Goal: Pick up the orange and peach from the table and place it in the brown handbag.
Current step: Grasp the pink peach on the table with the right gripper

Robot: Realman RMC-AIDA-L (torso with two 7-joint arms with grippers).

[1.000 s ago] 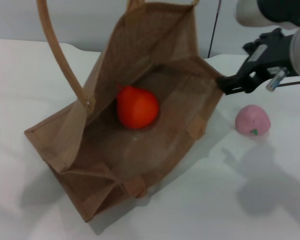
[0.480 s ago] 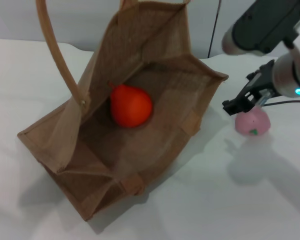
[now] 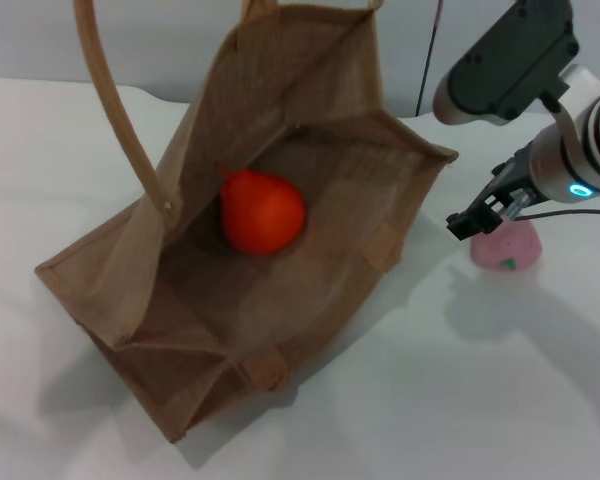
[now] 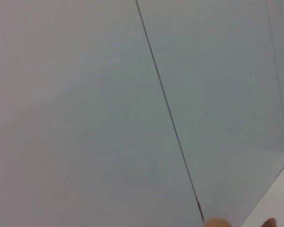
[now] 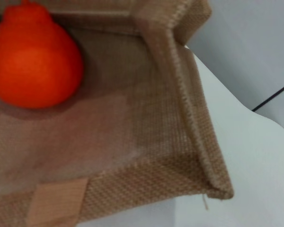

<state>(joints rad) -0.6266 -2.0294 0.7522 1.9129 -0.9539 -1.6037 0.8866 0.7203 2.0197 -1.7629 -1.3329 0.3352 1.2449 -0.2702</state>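
Note:
The brown handbag (image 3: 310, 290) lies open on the white table (image 3: 460, 400), with one long handle (image 3: 110, 100) raised up past the top left of the head view. The orange (image 3: 263, 212) rests inside the bag and also shows in the right wrist view (image 5: 33, 61), beside the bag's bound corner (image 5: 180, 99). The pink peach (image 3: 510, 248) sits on the table to the right of the bag. My right gripper (image 3: 477, 216) hangs just above and left of the peach and covers part of it. My left gripper is out of view.
A thin dark cable (image 3: 428, 60) runs down the pale wall behind the bag. The left wrist view shows mostly that wall and cable (image 4: 165, 104). Bare tabletop lies in front of and to the right of the bag.
My right gripper has moved from the bag's right edge down and right to just over the peach. The bag has shifted slightly to the left. The orange stays inside it.

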